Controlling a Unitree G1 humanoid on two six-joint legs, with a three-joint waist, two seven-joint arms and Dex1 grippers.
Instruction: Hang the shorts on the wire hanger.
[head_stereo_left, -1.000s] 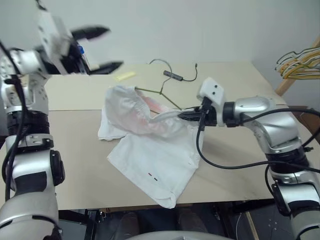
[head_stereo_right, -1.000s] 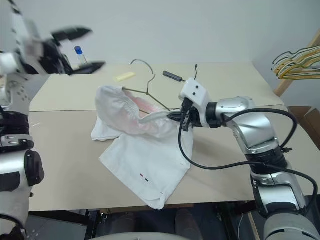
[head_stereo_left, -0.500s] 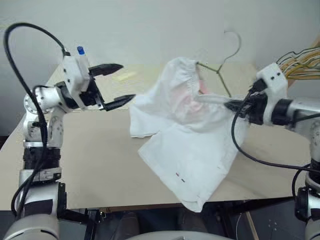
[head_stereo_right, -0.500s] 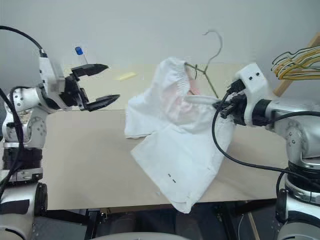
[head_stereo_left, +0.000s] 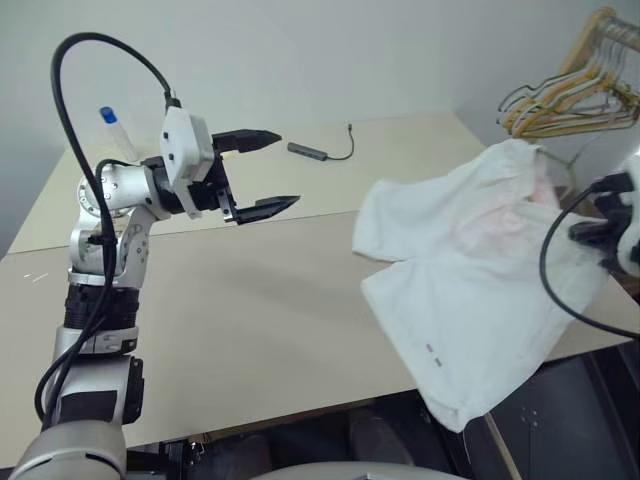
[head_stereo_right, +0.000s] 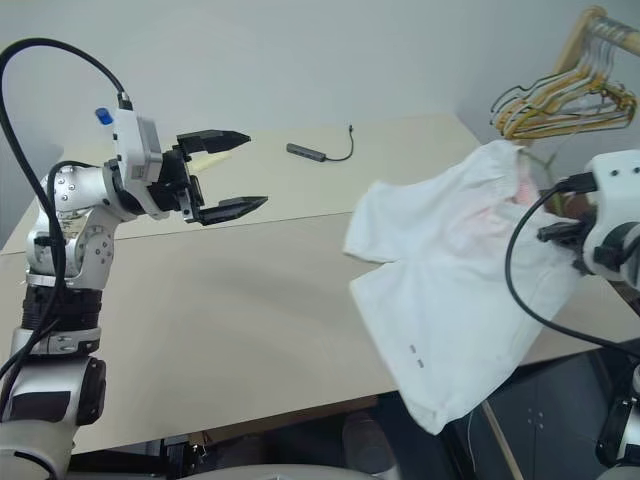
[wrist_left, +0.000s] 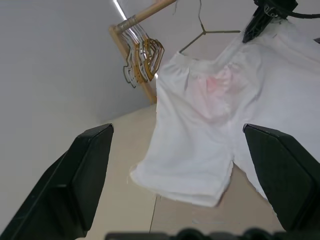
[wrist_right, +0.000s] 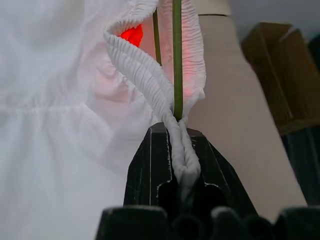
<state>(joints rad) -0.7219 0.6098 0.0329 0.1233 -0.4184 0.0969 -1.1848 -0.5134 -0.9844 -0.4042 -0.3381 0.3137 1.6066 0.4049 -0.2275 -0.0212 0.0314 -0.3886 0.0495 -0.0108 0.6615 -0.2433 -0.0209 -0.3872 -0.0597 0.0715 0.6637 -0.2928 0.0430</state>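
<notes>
Since a second back, my right arm has swung the shorts (head_stereo_right: 455, 270) and the wire hanger (wrist_right: 177, 60) well off toward the right edge of the counter (head_stereo_right: 230, 310), and most of the cloth is now up in the air, with one leg drooping past the counter's front edge. Left arm has dropped down and come in over the counter too.

Near stuff first: right gripper (wrist_right: 180, 145) has its jaws clenched on the gathered waistband, and the hanger wire runs up right where the cloth is pinched, so it looks like I've got both in one bite. Can't tell for sure how firmly the wire itself is caught.

Further out, left gripper (head_stereo_right: 235, 172) hovers with jaws released wide, aimed across at the shorts but well apart from them.

My take on doing this well: keep the left clear, since the hanger's arms are already inside the waistband, and carry the hung shorts off to the right. Keep the right grip steady so the wire doesn't slip.

Way back, a bunch of hangers on a pole (head_stereo_right: 560, 95) sits near the shorts. Snag risk, I'd steer clear.
</notes>
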